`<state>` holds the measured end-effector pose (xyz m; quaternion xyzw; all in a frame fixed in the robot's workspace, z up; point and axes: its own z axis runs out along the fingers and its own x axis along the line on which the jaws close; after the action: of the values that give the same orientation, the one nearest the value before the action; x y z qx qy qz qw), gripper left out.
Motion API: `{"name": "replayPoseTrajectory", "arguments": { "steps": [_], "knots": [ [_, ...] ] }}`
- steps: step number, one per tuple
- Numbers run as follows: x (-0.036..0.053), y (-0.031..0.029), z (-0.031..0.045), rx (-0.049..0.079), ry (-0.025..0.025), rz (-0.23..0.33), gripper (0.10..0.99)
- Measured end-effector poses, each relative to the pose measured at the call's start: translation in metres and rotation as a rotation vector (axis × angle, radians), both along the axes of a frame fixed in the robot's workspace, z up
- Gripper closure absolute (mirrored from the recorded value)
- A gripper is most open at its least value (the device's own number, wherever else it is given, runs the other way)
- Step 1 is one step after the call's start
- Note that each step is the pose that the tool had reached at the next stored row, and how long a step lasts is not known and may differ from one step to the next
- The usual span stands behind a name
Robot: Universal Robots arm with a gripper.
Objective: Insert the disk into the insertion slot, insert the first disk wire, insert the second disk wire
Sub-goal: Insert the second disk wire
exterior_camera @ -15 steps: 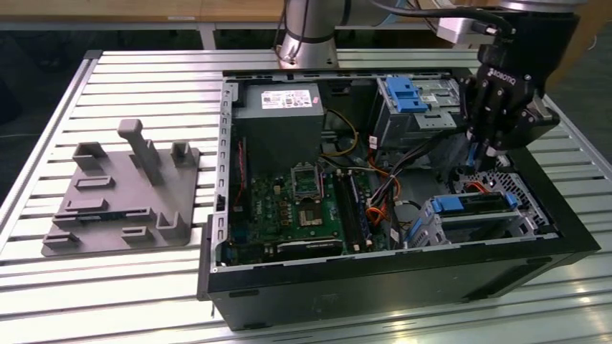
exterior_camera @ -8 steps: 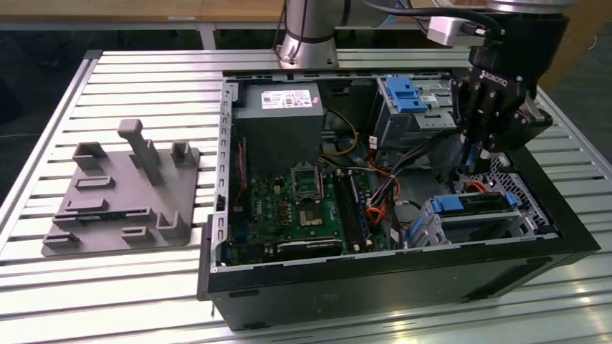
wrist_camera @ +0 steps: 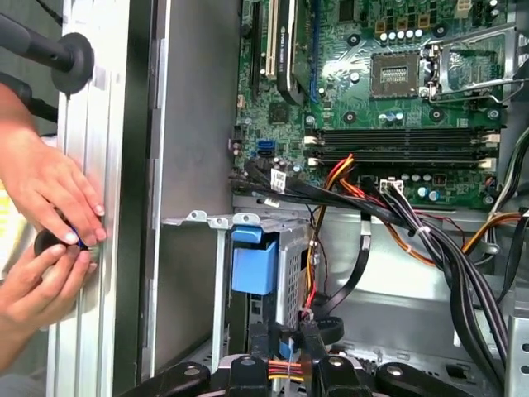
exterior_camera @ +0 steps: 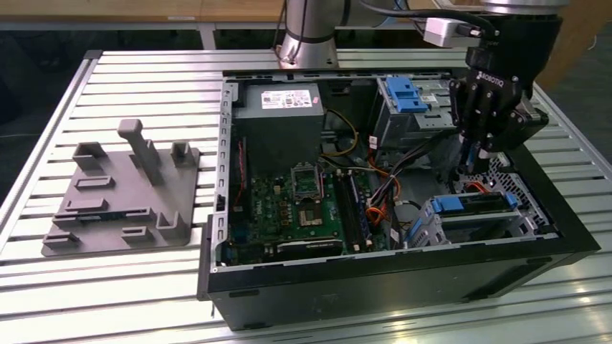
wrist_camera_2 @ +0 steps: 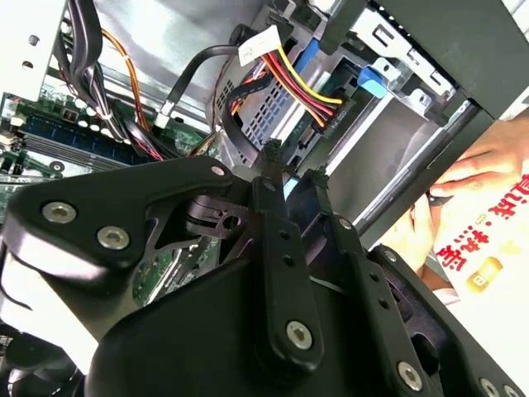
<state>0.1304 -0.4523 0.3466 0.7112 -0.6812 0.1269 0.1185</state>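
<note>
Your pincer (exterior_camera: 474,165) is hanging inside the computer case (exterior_camera: 383,281), its fingers (wrist_camera: 310,335) part open and pinching nothing. The disk (exterior_camera: 475,203) is sitting in the insertion slot (exterior_camera: 483,228), just below the pincer, at the exterior view's right.

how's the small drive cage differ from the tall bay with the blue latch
The drive cage is low and holds the blue-framed disk; the tall bay stands higher, topped by a blue latch. The cage sits nearer in the exterior view, the bay farther. Both are silver metal.
</note>
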Motion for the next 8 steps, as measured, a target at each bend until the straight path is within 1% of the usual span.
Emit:
{"name": "replayPoseTrajectory", "arguments": {
  "steps": [5, 7, 8],
  "knots": [
    [0.0000, 0.0015, -0.0018, -0.036, 0.0000, 0.000, 0.788],
    [-0.0002, 0.0024, -0.0031, -0.046, -0.0002, 0.000, 0.788],
    [-0.0002, 0.0031, -0.0038, -0.048, -0.0004, 0.000, 0.788]
  ]
}}
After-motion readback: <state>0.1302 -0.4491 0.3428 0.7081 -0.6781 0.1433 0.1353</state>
